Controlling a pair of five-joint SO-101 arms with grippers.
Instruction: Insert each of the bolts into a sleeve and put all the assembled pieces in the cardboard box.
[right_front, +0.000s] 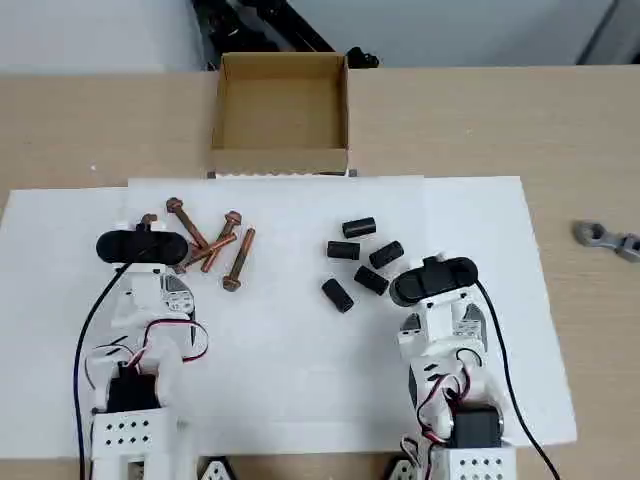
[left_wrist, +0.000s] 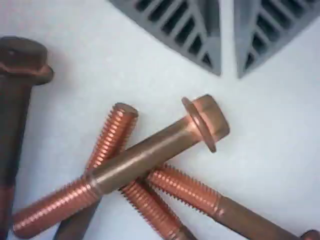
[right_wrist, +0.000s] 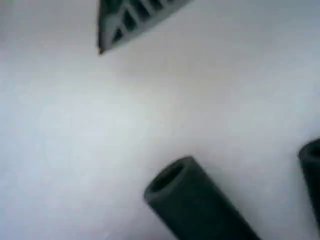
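Copper-coloured bolts (right_front: 238, 258) lie in a loose heap on the white sheet (right_front: 300, 350), under your left gripper (left_wrist: 228, 67). That gripper hangs just above them, its jaws parted by only a narrow slit and holding nothing. 1 bolt (left_wrist: 145, 160) rests across the threads of 3 others, so it should lift free first.

Judge the bolts as stiff and heavy for their size. They are round enough to roll, and the plain shank looks smooth and likely slippery. Take that top bolt on the plain shank just below its flanged head (left_wrist: 207, 122), and open wider first.

5 black sleeves (right_front: 343, 250) lie scattered by your right arm, well apart from the bolts. 1 sleeve (right_wrist: 195, 205) lies near the right gripper (right_wrist: 120, 27), its bore open. You cannot tell how that gripper stands. The sleeves look light and prone to rolling, perhaps slightly yielding. Hold 1 across the middle of its barrel and leave both ends clear.

At the far edge of the sheet, the box (right_front: 280, 158) has no assembled pieces in it.

No writing can be read on the bolts, sleeves or box.
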